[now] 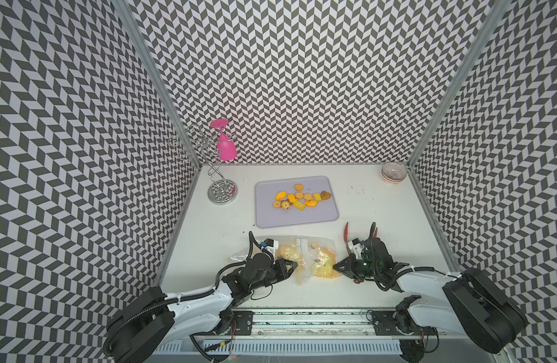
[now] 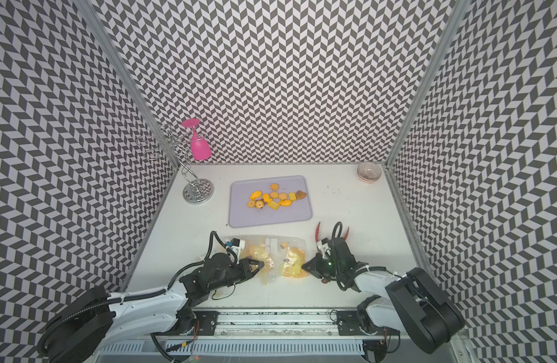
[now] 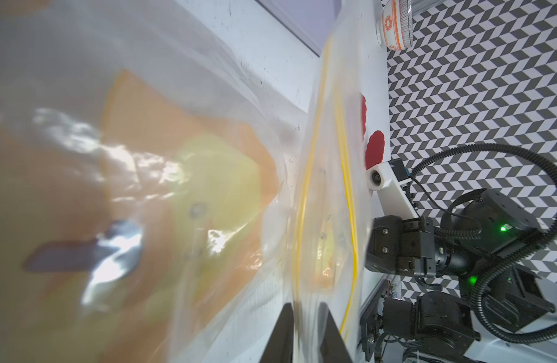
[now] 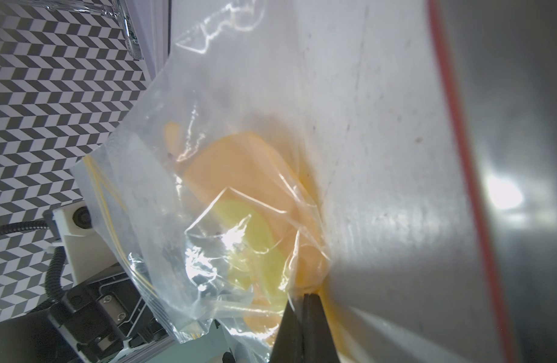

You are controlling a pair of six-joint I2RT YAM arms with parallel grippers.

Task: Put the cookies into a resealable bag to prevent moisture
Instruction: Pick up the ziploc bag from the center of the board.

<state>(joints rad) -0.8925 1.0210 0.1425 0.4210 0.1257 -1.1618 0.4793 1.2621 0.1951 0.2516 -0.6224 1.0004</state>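
So my right gripper (image 4: 304, 297) clamps the edge of the resealable bag (image 1: 324, 251) while my left gripper (image 3: 305, 306), fingers narrowly apart, straddles its zip lip, presumably to spread it for the cookies (image 1: 299, 198) beyond.

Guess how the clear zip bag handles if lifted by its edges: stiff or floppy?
Probably floppy: the bag is thin film, creased and crumpled where the right gripper has its jaws shut on an edge. Likely light: it is thin plastic with only some snack pieces inside, and more cookies lie on the tray. The glossy film may slip from a pinch.
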